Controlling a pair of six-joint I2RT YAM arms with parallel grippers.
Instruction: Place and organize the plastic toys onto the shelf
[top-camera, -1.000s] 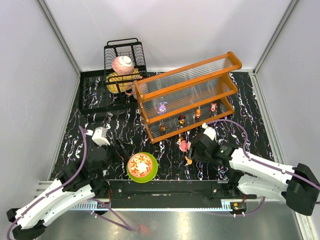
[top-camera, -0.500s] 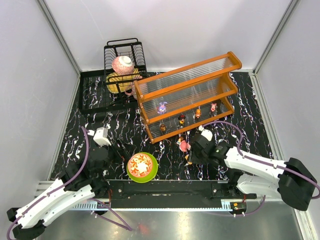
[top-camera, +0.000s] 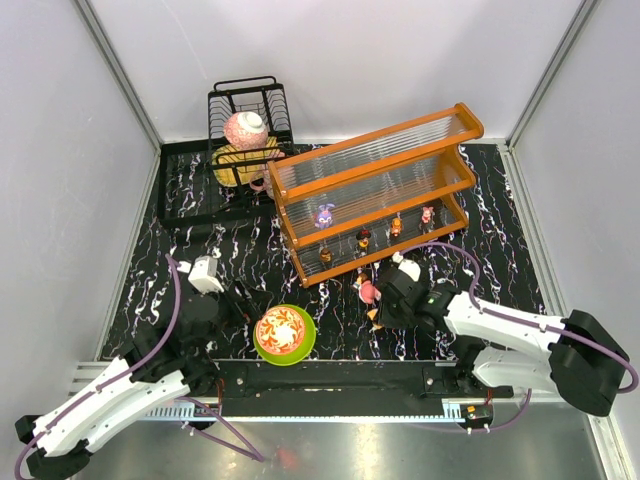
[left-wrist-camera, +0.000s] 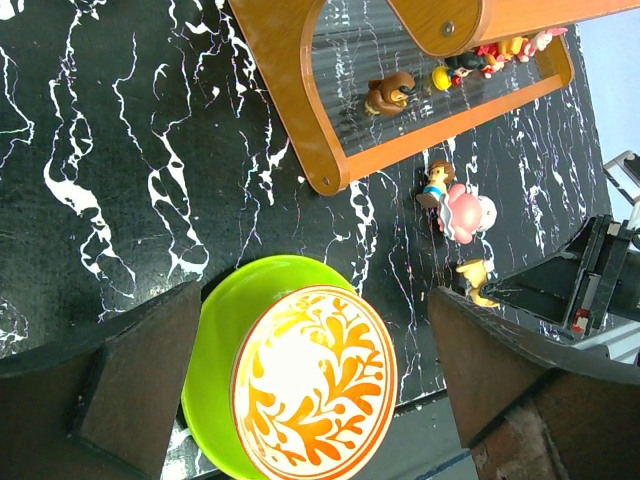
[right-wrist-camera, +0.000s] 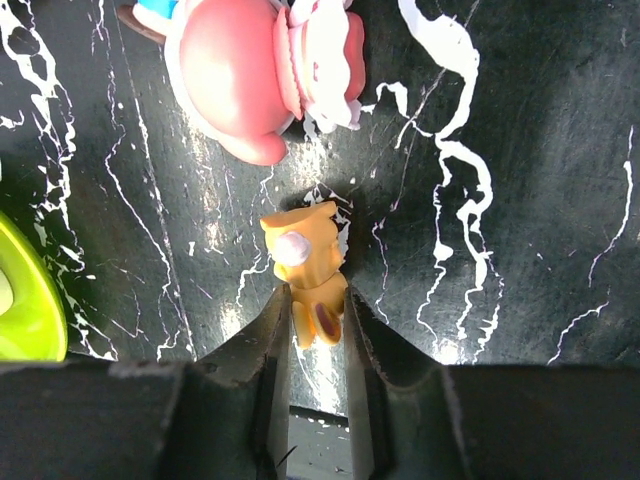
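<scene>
Right wrist view: right jaws pinch the orange toy (right-wrist-camera: 308, 268); left wrist view: left jaws gape wide.

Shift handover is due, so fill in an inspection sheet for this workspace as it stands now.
Surface: black marbled mat, no spills seen.
Job's things: orange-framed shelf holds several toys, a purple toy among them. On the mat in front of it are a pink round toy, a small figure and an orange toy.
Clutter: green-rimmed bowl; black wire dish rack with crockery in it.
Grippers: left gripper open above the bowl; right gripper closed on the orange toy, which is on the mat.
Cables: a purple cable loops beside each arm.
Surroundings: grey walls; nothing else seen.
</scene>
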